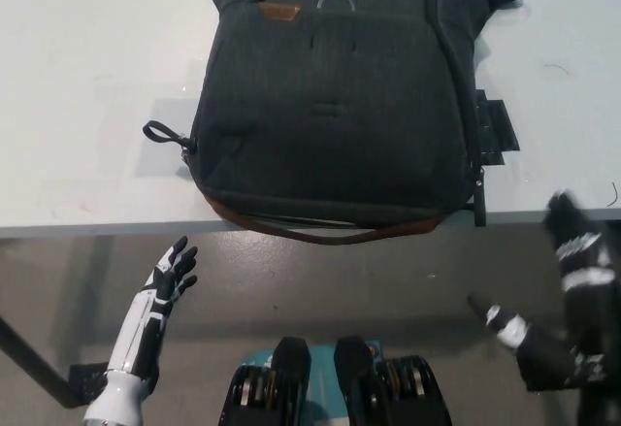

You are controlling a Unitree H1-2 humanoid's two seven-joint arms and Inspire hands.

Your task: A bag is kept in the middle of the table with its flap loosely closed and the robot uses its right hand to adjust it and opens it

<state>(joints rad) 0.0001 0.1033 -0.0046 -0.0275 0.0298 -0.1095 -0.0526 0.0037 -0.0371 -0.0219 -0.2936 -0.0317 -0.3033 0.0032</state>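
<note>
dark grey bag (335,106), lying flat on table, flap closed

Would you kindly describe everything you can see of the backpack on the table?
The backpack is dark grey, woven-looking fabric with a brown base trim and a small brown tag near its top. It lies flat on the white table, its bottom edge slightly overhanging the near edge. The flap is down, with a silver metal clasp above it. A zipper-pull loop sticks out at its left; black straps show on the right. Neither robot hand touches it.
</note>
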